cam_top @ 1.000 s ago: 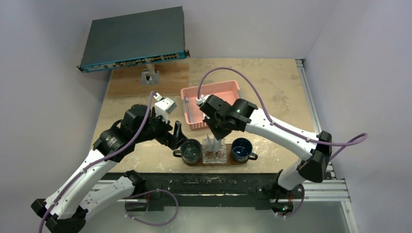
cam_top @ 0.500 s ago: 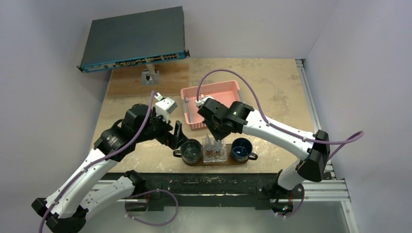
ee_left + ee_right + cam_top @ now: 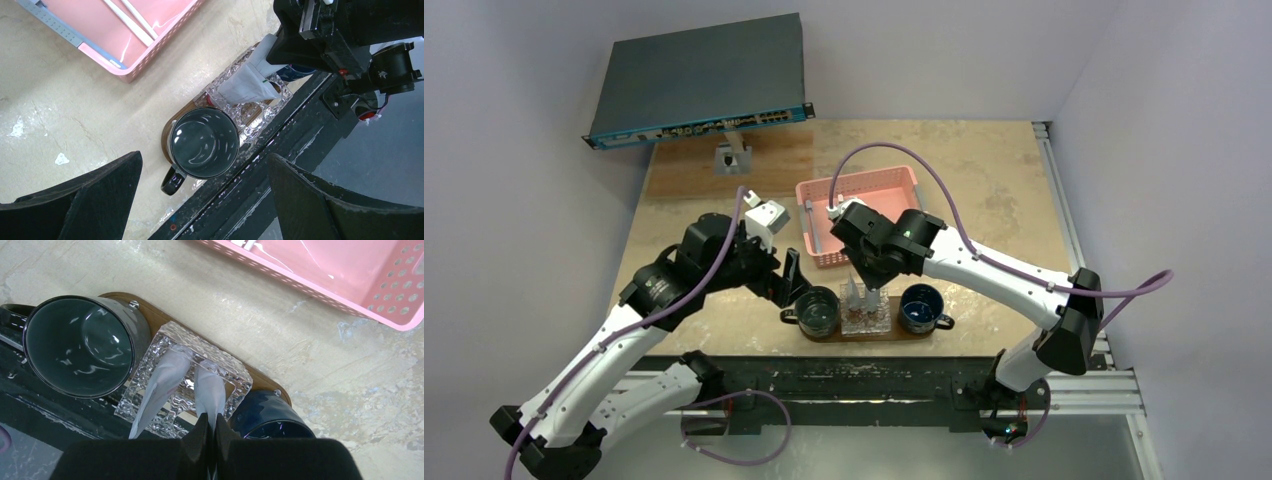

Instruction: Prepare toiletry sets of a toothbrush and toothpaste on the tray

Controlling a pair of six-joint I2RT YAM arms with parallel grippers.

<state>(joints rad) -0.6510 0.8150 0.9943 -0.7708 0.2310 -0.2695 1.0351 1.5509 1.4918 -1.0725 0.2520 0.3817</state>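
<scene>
Between the right fingers (image 3: 199, 436) sits one silver tube (image 3: 210, 390), top pinched

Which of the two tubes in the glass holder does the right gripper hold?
The right-hand tube in the wrist view; the right gripper is shut on its top. The other tube leans free.

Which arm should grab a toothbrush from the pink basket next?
Likely left: the left claw is open near the pink basket, while the right claw is shut on a tube in the glass holder.
</scene>
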